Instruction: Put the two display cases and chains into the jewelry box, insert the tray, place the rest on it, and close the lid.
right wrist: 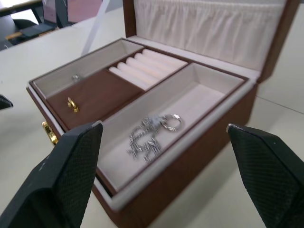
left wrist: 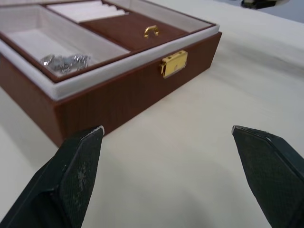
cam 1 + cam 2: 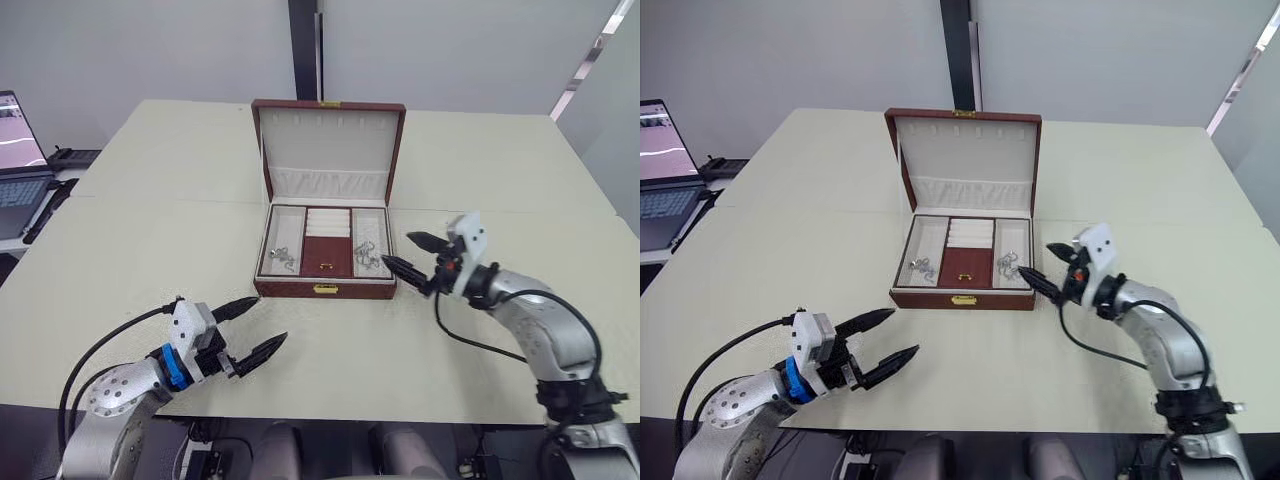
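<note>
Two display cases hidden (under tray [image 3: 326, 243])

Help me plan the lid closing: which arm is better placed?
Probably the right. Its open pincer sits beside the jewelry box, nearer the upright lid. The open left pincer hangs lower, off the front.

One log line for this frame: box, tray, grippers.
lid open | tray in jewelry box | left gripper open | right gripper open, empty
</note>
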Controlling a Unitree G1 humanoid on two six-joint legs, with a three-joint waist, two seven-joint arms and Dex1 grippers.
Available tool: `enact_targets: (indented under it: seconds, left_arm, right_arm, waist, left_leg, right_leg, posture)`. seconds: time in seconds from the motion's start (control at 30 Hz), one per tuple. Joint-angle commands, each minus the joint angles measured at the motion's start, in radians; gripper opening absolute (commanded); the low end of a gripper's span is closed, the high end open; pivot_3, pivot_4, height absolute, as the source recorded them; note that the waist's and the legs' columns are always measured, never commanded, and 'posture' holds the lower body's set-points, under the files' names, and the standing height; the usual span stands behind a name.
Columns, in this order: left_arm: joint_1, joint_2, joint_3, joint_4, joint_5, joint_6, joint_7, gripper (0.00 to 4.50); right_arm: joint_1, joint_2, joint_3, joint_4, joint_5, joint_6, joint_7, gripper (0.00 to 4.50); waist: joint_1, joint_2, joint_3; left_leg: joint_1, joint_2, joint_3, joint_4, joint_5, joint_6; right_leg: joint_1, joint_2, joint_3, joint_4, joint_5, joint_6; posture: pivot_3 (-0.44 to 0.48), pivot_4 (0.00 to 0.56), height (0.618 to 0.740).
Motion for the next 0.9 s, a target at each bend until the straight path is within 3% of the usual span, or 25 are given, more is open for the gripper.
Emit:
enact_targets:
  seconds: [0.03,0.3,0.6,0.9]
  left_arm:
    - [-0.024,0.065,0.091,-0.054,-0.068,0.091,0.005,4.5]
    - [-0.105,0.185,0.225,0.162,-0.027,0.112,-0.023,4.5]
    - [-0.147,0.246,0.302,0.435,0.052,0.019,-0.074,4.5]
    - [-0.155,0.254,0.317,0.503,0.081,-0.011,-0.081,4.5]
  right_arm:
    - [0.04,-0.098,-0.068,0.026,0.022,-0.056,0.132,4.48]
    - [0.111,-0.263,-0.131,0.258,-0.057,-0.201,0.288,4.48]
    - [0.126,-0.264,-0.164,0.39,-0.085,-0.29,0.294,4.48]
    - [0.11,-0.251,-0.147,0.381,-0.077,-0.279,0.279,4.48]
  waist:
    - [0.0,0.001,0.001]
    - [-0.009,0.002,0.002]
    - [-0.012,0.003,0.003]
    - [-0.012,0.003,0.003]
  left_leg:
    - [0.0,0.0,0.0,0.0,0.0,0.0]
    - [0.001,0.0,0.001,0.0,0.0,0.0]
    - [0.001,0.0,0.002,0.0,0.0,0.0]
    - [0.001,0.0,0.002,0.0,0.0,0.0]
  right_leg:
    - [0.0,0.0,0.0,0.0,0.0,0.0]
    - [0.0,0.0,0.001,-0.001,0.0,0.0]
    - [0.0,0.0,0.001,0.0,0.0,0.0]
    - [0.0,0.0,0.001,0.0,0.0,0.0]
  posture:
    - [0.0,0.15,0.74]
    - [0.0,0.15,0.74]
    - [0.0,0.15,0.74]
    - [0.0,0.15,0.74]
